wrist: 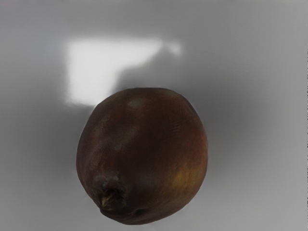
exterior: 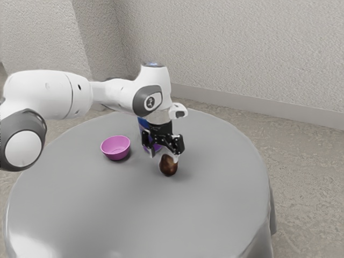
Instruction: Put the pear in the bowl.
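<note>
The pear (exterior: 168, 165), dark reddish-brown with a yellowish patch, rests on a round table (exterior: 107, 209) draped in smooth grey cloth. Beyond the claw (exterior: 163, 154) stand a textured pale wall (exterior: 231, 48) and its baseboard (exterior: 258, 100), over a mottled floor (exterior: 306, 183). The pear lies right beneath the claw, whose fingers stand wide apart above it; whether either touches it, I can't tell. The pink bowl (exterior: 115, 148) sits near the claw, toward the exterior view's left, and a blue-and-purple object (exterior: 143, 123) is partly hidden behind the claw.
</note>
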Robot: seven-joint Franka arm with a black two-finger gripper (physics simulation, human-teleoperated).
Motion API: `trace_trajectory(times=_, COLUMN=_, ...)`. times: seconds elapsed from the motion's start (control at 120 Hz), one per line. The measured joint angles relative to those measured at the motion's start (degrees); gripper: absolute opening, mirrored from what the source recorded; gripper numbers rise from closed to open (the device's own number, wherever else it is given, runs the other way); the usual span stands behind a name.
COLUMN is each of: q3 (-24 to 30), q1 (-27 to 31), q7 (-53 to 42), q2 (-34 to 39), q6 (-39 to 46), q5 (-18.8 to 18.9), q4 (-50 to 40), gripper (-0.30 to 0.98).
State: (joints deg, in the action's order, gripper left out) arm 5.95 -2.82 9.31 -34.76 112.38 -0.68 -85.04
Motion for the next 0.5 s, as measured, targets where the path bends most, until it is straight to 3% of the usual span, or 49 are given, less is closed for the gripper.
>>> trace_trajectory(times=0.5, q3=0.68, q1=0.64, q7=-0.04, q2=-3.03, q6=5.28, q5=1.48, q4=-0.04, gripper=0.69)
